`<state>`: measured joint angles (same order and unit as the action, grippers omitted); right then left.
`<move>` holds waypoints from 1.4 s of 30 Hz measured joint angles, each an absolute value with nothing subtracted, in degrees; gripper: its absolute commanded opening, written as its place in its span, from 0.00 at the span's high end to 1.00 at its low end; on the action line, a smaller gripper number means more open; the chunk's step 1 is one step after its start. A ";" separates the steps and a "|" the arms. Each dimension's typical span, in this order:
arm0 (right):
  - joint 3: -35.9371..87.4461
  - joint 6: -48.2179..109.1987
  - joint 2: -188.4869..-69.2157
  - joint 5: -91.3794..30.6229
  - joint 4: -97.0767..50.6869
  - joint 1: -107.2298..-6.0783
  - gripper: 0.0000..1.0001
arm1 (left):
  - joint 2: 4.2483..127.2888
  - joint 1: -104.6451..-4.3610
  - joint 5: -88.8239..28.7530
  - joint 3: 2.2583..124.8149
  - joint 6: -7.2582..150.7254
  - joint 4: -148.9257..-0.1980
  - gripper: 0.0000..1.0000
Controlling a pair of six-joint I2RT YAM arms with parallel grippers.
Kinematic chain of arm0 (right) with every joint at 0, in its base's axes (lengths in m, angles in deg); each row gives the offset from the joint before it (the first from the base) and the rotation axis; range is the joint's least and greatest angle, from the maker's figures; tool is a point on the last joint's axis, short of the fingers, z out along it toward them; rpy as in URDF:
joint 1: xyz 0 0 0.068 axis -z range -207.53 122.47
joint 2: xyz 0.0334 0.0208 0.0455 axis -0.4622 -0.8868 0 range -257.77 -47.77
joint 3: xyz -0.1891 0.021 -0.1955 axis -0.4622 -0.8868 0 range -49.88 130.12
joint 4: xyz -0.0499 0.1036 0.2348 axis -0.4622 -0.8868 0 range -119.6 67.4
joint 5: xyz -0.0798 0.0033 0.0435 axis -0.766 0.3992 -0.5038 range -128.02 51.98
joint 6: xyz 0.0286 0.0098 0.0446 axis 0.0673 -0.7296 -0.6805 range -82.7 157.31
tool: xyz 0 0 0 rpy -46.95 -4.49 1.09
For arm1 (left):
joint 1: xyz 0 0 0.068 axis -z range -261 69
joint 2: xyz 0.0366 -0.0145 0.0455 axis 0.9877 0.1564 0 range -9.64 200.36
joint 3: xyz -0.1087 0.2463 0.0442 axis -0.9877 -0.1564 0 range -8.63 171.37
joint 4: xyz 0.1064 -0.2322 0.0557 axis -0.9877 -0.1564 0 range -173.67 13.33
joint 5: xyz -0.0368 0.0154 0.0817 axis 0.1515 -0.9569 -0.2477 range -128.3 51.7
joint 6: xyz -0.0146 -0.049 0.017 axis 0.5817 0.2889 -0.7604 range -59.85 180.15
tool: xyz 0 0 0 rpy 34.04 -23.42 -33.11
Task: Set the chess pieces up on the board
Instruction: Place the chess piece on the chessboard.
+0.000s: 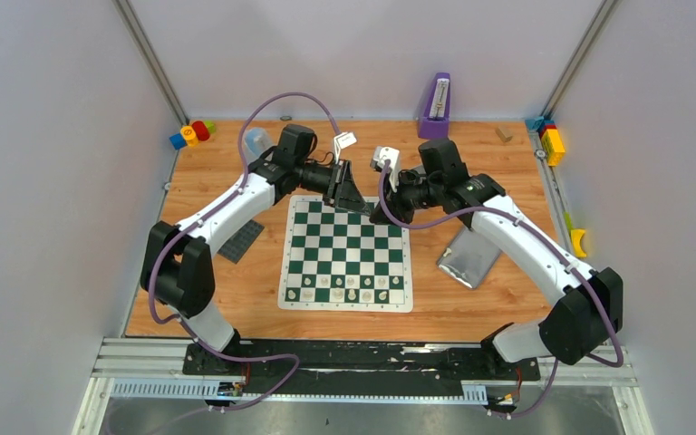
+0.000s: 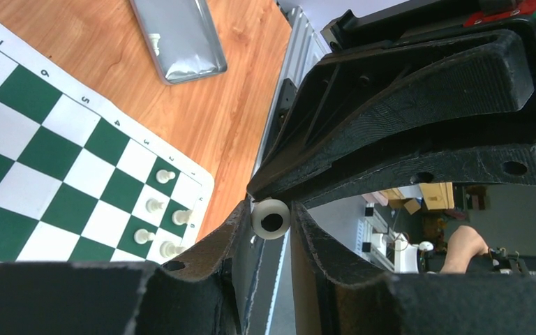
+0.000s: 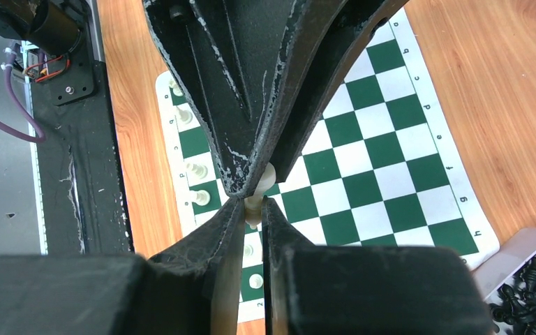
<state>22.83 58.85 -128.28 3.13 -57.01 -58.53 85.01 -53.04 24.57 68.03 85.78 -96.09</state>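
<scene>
Top view: the left gripper and right gripper are tip to tip over the upper edge of the board, mid-frame. White chess pieces stand along its lower rows.

Left wrist view: a white piece, base toward the camera, sits at lower centre between the left fingers. They flank it closely, but I cannot tell whether they press it.

Right wrist view: the right fingers pinch that piece at frame centre, above the board.
</scene>
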 measured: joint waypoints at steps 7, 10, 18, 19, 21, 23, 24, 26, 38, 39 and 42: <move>22.83 58.78 -128.26 2.80 -57.08 -58.53 0.74 | 85.12 -53.04 24.57 68.03 85.56 -96.09 0.90; 22.83 57.86 -128.04 3.10 -56.99 -58.03 0.55 | 85.10 -53.15 24.66 67.75 85.87 -95.19 0.97; 22.57 48.99 -125.55 15.02 -52.01 -48.78 0.47 | 81.39 -55.97 27.37 53.30 102.79 -69.44 1.00; 22.28 47.30 -125.40 16.68 -50.78 -48.00 0.47 | 81.08 -56.16 27.55 52.18 104.86 -66.64 1.00; 21.49 44.16 -125.35 19.85 -48.40 -47.34 0.45 | 80.34 -56.62 27.72 49.80 109.67 -59.26 1.00; 20.10 40.55 -125.42 23.69 -45.60 -46.66 0.44 | 79.59 -56.66 27.66 48.29 113.39 -52.94 1.00; 19.44 38.96 -125.57 25.31 -44.47 -46.42 0.44 | 79.20 -56.64 27.66 47.73 114.94 -50.23 1.00; 18.32 35.98 -126.07 28.11 -42.00 -46.03 0.43 | 78.22 -56.64 27.57 46.35 118.02 -44.44 1.00; 14.00 24.25 -128.65 36.06 -30.74 -45.59 0.43 | 76.95 -56.66 25.86 42.63 126.54 -26.23 0.98; 14.00 23.83 -128.81 36.33 -30.24 -45.59 0.44 | 76.95 -56.66 25.82 42.63 126.74 -25.66 0.97; 14.00 22.39 -129.68 37.16 -28.80 -45.61 0.46 | 76.93 -56.66 25.49 42.37 126.92 -23.94 0.97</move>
<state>14.00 22.39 -129.68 37.16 -28.80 -45.61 76.93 -56.66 25.49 42.37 126.92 -23.94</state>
